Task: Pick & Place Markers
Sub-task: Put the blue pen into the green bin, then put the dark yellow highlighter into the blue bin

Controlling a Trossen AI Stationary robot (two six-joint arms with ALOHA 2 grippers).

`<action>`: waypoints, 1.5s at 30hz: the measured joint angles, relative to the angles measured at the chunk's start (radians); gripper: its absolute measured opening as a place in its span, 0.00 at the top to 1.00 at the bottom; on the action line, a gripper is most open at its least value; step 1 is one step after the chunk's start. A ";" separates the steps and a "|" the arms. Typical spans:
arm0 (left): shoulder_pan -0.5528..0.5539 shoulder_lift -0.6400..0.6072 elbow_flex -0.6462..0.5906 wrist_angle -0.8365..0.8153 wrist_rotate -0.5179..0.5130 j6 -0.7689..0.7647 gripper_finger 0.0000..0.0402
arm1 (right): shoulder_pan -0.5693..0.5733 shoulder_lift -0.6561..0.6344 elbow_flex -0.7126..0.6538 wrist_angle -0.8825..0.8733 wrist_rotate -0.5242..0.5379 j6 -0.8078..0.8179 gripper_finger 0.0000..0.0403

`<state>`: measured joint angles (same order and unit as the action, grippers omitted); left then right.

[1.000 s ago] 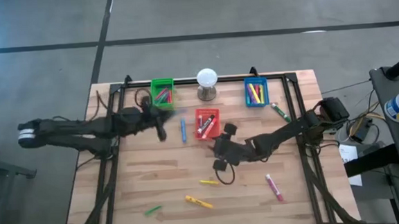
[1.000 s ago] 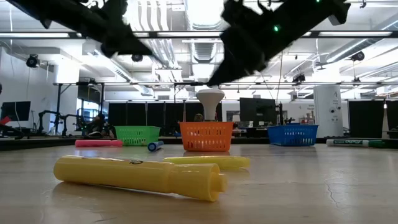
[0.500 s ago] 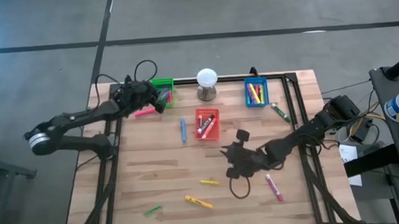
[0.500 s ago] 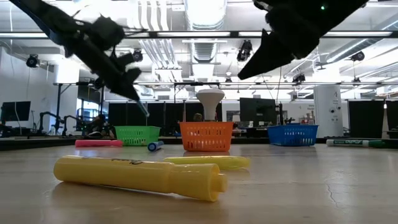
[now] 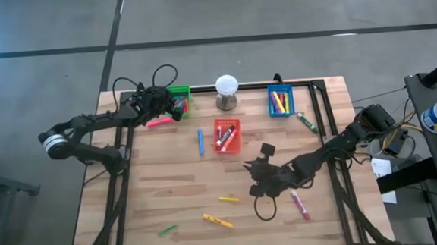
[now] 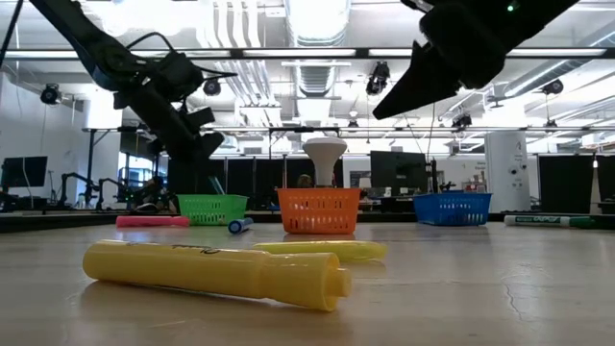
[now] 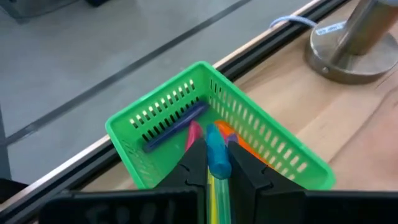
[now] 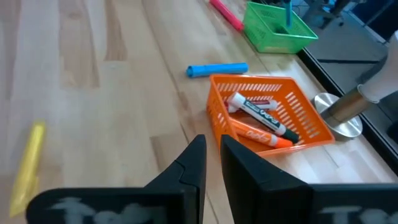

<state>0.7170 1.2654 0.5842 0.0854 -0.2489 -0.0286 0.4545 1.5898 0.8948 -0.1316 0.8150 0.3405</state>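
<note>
My left gripper (image 5: 177,108) hangs over the green bin (image 7: 186,118) at the table's far left, shut on a blue marker. Other markers lie inside that bin. My right gripper (image 5: 252,170) hovers above the table's middle, near-right of the red bin (image 5: 227,135), shut with nothing in it. Loose markers lie flat on the wood: pink (image 5: 158,122), blue (image 5: 201,142), two yellow (image 5: 228,199) (image 5: 217,220), green (image 5: 166,230) and pink-purple (image 5: 299,205). My left gripper pinches the marker's end between its two fingertips. The marker lies along the fingers, and its other end (image 7: 217,149) sticks out past the fingertips toward the bin. The fingers slant down from the table's left. The marker is lifted clear above the bin.
A blue bin (image 5: 280,101) with markers stands at the far right. A white ball on a grey stand (image 5: 226,91) sits between the green and blue bins. A green-and-white marker (image 5: 305,122) lies near the right rail. Black frame rails run along the table's edges.
My left gripper has carried its marker down and toward the far edge and now holds it over the green bin. My right gripper has drawn back from above the red bin toward the table's near right.
</note>
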 joint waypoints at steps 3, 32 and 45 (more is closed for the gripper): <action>0.002 0.013 0.000 0.017 -0.004 0.006 0.92 | 0.000 0.000 0.000 0.000 0.000 0.000 0.89; -0.377 -0.338 0.178 -0.752 0.138 0.003 0.90 | 0.000 0.001 0.000 -0.001 -0.001 0.005 0.89; -1.242 -0.123 0.087 -0.513 -0.225 -0.342 0.93 | 0.000 0.001 0.000 0.007 -0.003 0.019 0.89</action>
<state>-0.5253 1.1420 0.6715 -0.4277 -0.4736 -0.3711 0.4541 1.5909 0.8944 -0.1242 0.8120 0.3599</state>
